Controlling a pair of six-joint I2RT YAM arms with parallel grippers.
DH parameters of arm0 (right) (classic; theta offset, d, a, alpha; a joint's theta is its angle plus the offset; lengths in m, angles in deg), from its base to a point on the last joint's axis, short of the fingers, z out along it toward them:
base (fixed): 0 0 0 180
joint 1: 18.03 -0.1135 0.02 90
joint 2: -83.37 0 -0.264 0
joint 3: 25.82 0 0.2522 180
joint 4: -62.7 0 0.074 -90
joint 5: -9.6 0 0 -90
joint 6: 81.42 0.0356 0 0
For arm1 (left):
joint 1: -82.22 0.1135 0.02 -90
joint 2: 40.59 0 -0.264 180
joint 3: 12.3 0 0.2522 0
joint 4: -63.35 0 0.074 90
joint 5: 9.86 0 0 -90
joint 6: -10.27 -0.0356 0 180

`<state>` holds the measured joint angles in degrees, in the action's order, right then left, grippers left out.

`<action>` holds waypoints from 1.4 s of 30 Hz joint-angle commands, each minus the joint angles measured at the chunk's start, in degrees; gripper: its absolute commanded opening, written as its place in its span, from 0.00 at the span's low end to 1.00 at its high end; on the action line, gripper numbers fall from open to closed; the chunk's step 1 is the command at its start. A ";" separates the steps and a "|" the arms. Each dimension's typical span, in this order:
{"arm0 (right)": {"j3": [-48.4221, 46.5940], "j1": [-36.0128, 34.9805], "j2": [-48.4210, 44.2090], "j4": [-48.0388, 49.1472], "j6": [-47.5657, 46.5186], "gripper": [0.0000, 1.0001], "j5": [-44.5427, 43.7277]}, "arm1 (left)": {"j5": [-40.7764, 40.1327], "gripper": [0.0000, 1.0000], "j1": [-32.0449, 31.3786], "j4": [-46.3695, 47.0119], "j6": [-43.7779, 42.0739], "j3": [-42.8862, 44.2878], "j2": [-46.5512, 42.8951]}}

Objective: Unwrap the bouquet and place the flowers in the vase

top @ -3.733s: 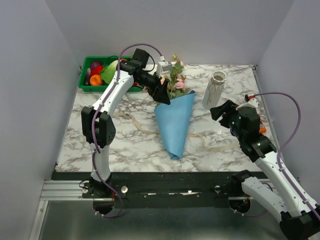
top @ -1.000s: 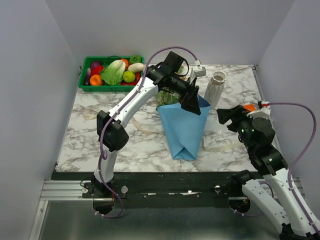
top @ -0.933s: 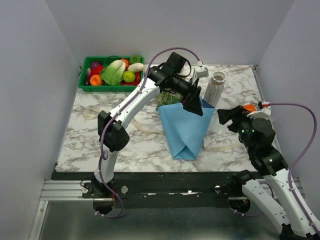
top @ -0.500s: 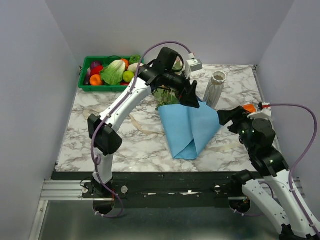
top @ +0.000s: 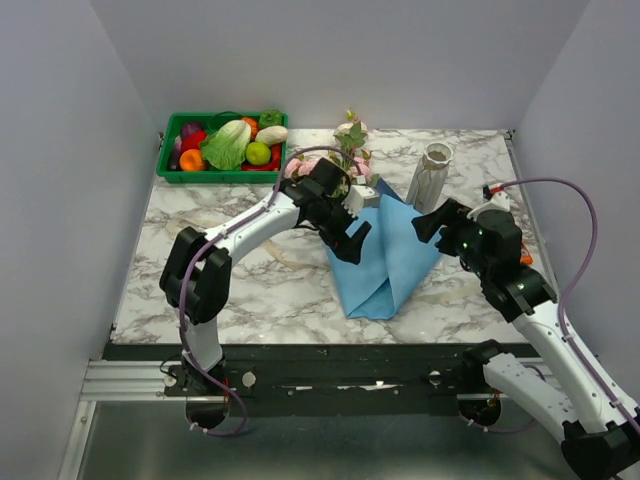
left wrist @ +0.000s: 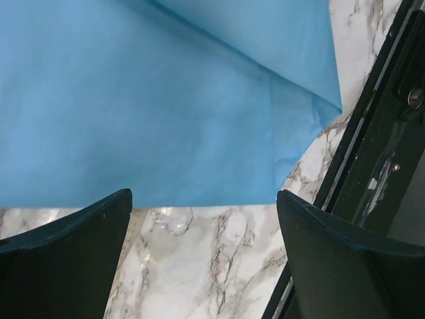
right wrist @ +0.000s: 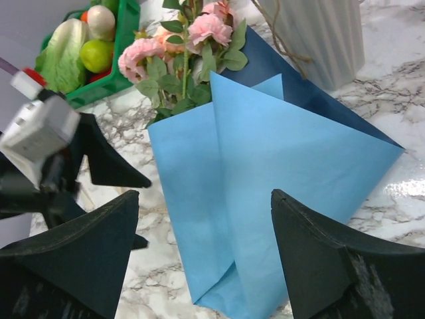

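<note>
Now the wrap is half undone: within the last few seconds the left arm reached across toward the vase, dragged the right flap of the blue paper outward, then let go and swung back. The left gripper now hovers low over the sheet's left edge with its jaws spread wide and nothing between them (its wrist view shows only paper and the marble table). Meanwhile the right gripper has come forward to the opened flap's right corner, jaws likewise wide and empty. The flowers lie with their blooms poking out of the sheet's far end, near the green crate, with their stems hidden under the paper. The vase stands upright, just beyond the paper's far right edge. By my reading, 1 flap is open, and at least 1 more fold must be peeled back before any stem can be lifted.
</note>
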<state>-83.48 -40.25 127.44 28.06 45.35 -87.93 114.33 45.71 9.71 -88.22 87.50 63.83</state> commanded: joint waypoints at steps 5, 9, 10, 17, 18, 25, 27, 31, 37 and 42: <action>-2.86 -1.34 -3.81 -2.32 -0.74 0.87 -3.01 | -5.45 0.99 -9.80 7.35 -3.72 5.89 5.52; -5.84 -1.34 -9.61 -5.99 -1.62 0.87 -6.79 | -5.19 0.99 -11.74 6.74 -4.61 9.32 9.48; -6.63 -1.34 -10.06 -6.88 -1.79 0.87 -7.58 | -4.58 0.99 -11.74 6.66 -4.78 9.67 10.01; -12.70 -1.34 -14.19 -10.32 -2.67 0.87 -9.17 | -1.68 0.99 -9.72 12.70 -1.98 5.02 8.88; -13.40 -1.34 -14.37 -10.58 -2.76 0.87 -9.17 | -1.07 0.99 -9.20 13.24 0.73 4.49 8.70; -15.95 -1.42 -14.63 -10.84 -1.62 0.84 -8.29 | 0.98 0.99 -8.31 17.12 3.48 4.21 9.57; -16.04 -1.34 -15.33 -10.84 -1.35 0.81 -8.55 | -2.45 0.99 -8.49 17.11 2.78 5.27 10.80; -15.16 -1.34 -17.09 -10.76 -0.83 0.72 -9.17 | -13.61 0.93 -9.01 21.50 0.32 1.78 9.93; -14.99 -1.34 -17.44 -10.14 -0.21 0.62 -8.73 | -20.30 0.53 -9.37 23.44 2.07 0.28 10.98; -14.99 -1.34 -18.06 -9.88 -0.12 0.59 -8.38 | -19.88 0.22 -9.02 25.91 4.80 -0.17 10.71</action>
<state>-98.56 -41.34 110.33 18.81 45.00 -95.99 96.89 36.73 32.70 -85.47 87.68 74.06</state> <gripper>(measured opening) 0.601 0.286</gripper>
